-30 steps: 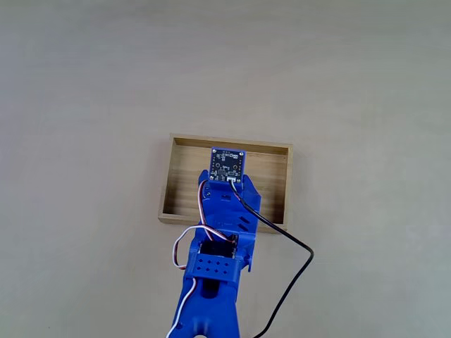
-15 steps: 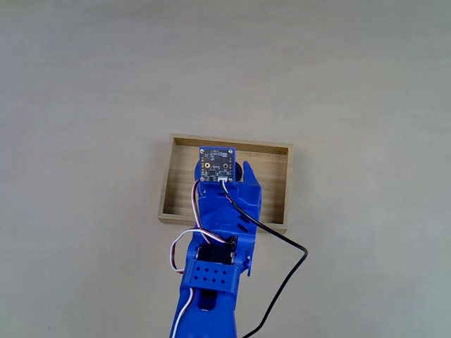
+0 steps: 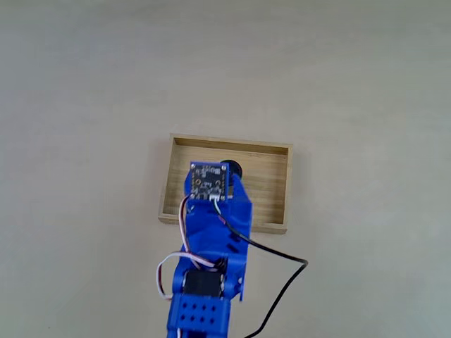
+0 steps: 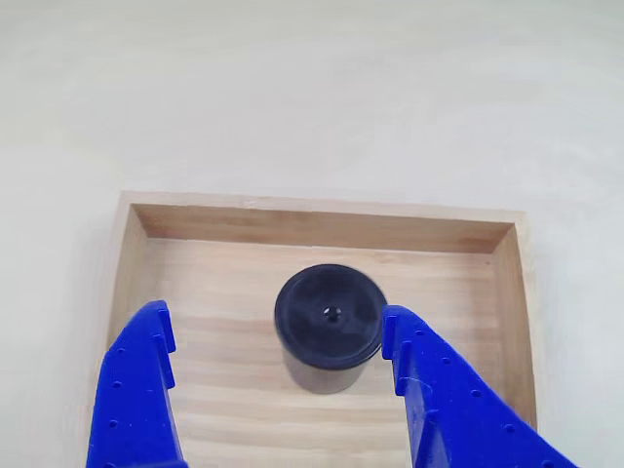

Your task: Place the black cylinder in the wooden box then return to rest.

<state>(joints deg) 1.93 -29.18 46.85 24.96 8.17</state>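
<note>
Pale bare desk (image 3: 84, 84), even light; wooden box (image 3: 276, 189) sits mid-frame in the fixed view; black cylinder (image 4: 330, 325) stands upright on the box floor, about centre, slightly toward 12 o'clock; hand (image 4: 273, 341) spread wide, fingers either side of the cylinder at 9 and 3 o'clock, a clear gap at 9, the 3 o'clock finger close beside it; so the drop looks done, only the return to rest left. Against the earlier frames: arm has pulled back toward 6 o'clock and swung slightly toward 9, uncovering the cylinder's top at the camera board's 1 o'clock (image 3: 230, 168); box unmoved.
</note>
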